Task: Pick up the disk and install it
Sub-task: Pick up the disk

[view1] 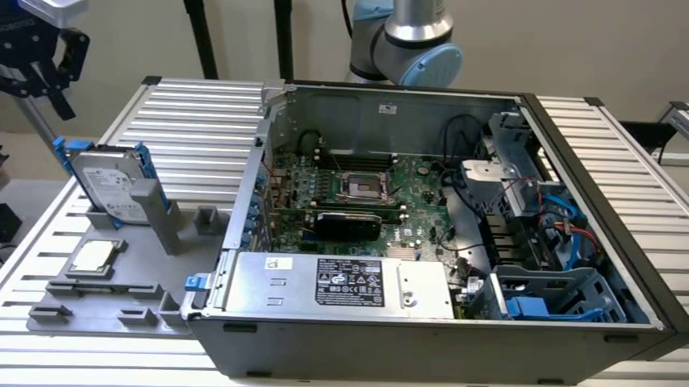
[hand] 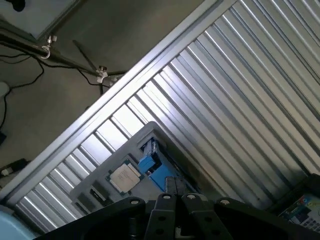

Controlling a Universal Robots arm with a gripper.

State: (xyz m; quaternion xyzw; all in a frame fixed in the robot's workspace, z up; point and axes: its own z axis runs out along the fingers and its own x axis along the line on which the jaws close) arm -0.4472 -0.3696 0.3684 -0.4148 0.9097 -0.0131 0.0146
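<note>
Tool (hand: 175,187) is hanging above the ribbed surface (view1: 205,121) with its fingers pressed together, pinching nothing. The disk (view1: 108,181) is standing upright on edge in a slot of the grey fixture (view1: 108,302), at the exterior view's left of the open computer case (view1: 431,347). A CPU chip (view1: 92,256) is lying on the same fixture, nearer the camera.

The gripper (hand: 174,182) points downward with its jaws pressed together, the arm (view1: 418,44) bent high.
</note>
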